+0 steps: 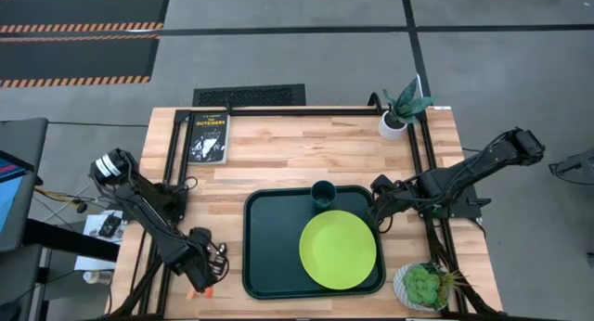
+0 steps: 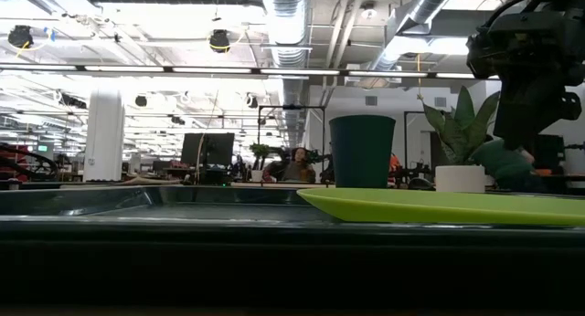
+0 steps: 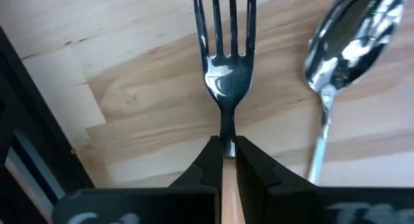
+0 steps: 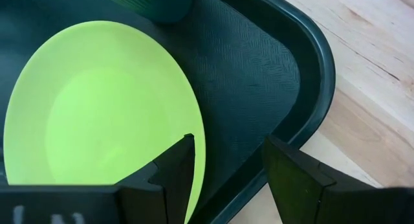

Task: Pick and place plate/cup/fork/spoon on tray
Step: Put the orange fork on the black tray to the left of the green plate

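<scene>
The dark green tray [image 1: 264,265] lies in the middle of the table. On it are the lime-green plate [image 1: 338,250], at its right half, and the teal cup [image 1: 323,194], which stands upright at its far rim. My left gripper [image 1: 200,265] is low at the table's near left and shut on the fork [image 3: 224,68]. The spoon [image 3: 346,43] lies on the wood beside the fork. My right gripper [image 4: 228,146] is open and empty over the tray's right rim [image 4: 320,75], next to the plate [image 4: 97,107]. My left gripper pinches the fork between its two fingers where the pale orange handle meets the metal neck [image 3: 227,154]. The fingers lie along the fork, whose tines [image 3: 223,23] point away from the gripper. Whether the fork is clear of the wood cannot be told.
A black book [image 1: 208,137] lies at the far left. A white pot with a leafy plant [image 1: 397,117] stands at the far right corner, and a succulent pot [image 1: 422,286] at the near right. Black frame rails run along the table's left and right sides.
</scene>
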